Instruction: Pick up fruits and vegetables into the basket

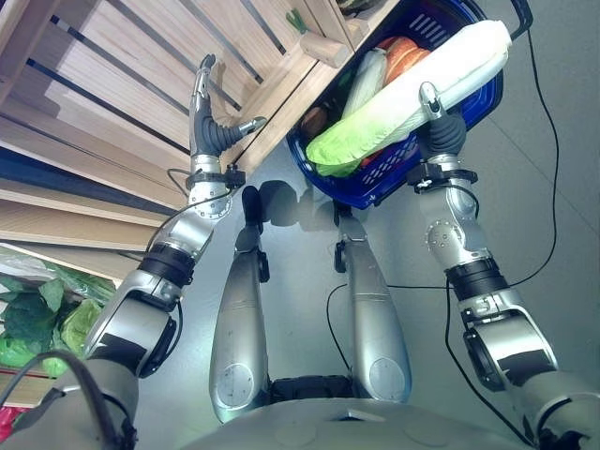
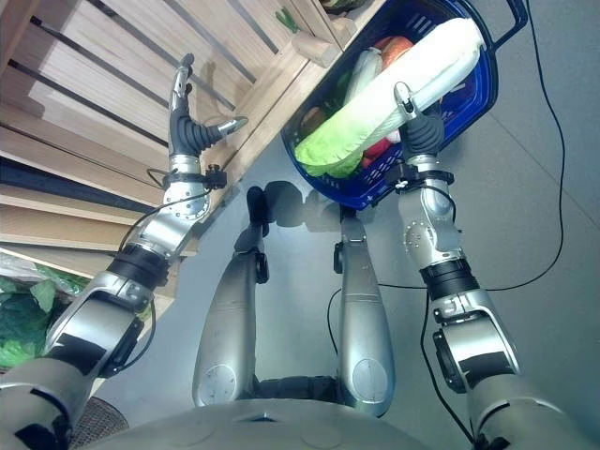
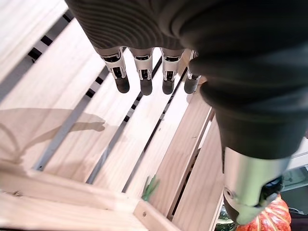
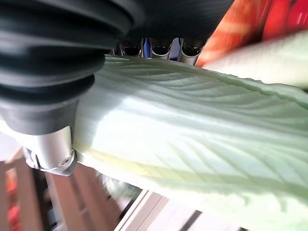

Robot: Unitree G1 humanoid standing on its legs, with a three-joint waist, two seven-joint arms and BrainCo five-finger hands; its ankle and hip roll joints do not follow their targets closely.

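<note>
We saw the right hand [image 1: 441, 122] with its fingers curled round a long napa cabbage [image 2: 394, 94], which lay slantwise across the rim of the blue basket [image 1: 469, 103] over other produce. The left hand [image 1: 208, 117] hung with fingers straight above the wooden slatted shelf [image 1: 122, 66]. We judged the cabbage should settle lengthwise before release, lest it tip out.
</note>
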